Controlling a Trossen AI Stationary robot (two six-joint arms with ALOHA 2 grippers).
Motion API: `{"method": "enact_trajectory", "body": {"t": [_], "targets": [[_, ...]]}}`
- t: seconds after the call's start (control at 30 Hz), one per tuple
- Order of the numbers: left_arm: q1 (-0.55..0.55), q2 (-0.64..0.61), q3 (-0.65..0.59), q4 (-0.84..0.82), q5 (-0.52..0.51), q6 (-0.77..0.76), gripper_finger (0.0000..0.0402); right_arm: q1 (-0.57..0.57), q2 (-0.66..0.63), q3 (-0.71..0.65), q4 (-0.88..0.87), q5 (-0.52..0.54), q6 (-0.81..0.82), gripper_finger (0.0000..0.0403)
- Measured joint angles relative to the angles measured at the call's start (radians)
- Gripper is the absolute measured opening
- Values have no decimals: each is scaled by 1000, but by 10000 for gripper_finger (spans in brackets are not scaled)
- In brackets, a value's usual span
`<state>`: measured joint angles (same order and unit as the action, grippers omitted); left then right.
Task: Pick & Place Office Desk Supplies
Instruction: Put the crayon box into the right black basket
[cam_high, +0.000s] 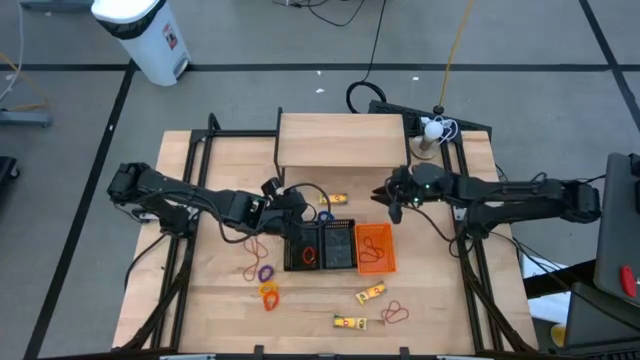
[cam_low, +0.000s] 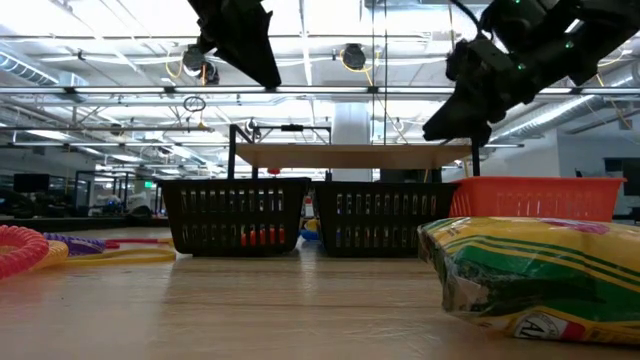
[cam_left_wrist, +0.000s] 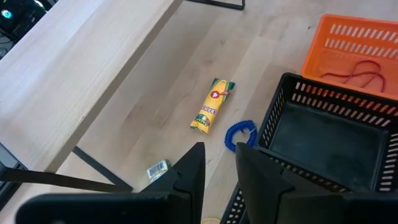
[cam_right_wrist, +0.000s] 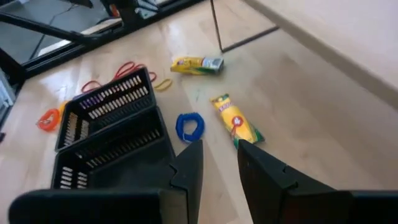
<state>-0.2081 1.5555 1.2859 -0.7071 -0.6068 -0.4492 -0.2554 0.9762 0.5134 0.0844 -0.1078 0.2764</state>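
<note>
Overhead, left pincer (cam_high: 297, 196) and right pincer (cam_high: 384, 196) hovering above desk (cam_high: 220, 300), fingers slightly parted, grasping nothing. Yellow packet (cam_left_wrist: 213, 104) and blue loop (cam_left_wrist: 240, 134) lying beside black basket (cam_left_wrist: 323, 146); red bands (cam_left_wrist: 360, 71) inside orange basket (cam_left_wrist: 373, 37).

My overhead camera looks down at a slant on the whole desk (cam_high: 230, 300). My low one sits at desk height, facing the room. Both wrist cameras look closely down on one blue coil (cam_left_wrist: 240, 134).
</note>
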Motion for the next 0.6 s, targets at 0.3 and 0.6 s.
{"method": "enact_trajectory", "body": {"t": [0.3, 0.6], "targets": [[0, 0, 0, 1, 2, -1, 93, -1, 167, 113, -35, 1, -42, 89], [-16, 0, 0, -8, 41, -29, 93, -41, 335, 190, -44, -7, -94, 89]]}}
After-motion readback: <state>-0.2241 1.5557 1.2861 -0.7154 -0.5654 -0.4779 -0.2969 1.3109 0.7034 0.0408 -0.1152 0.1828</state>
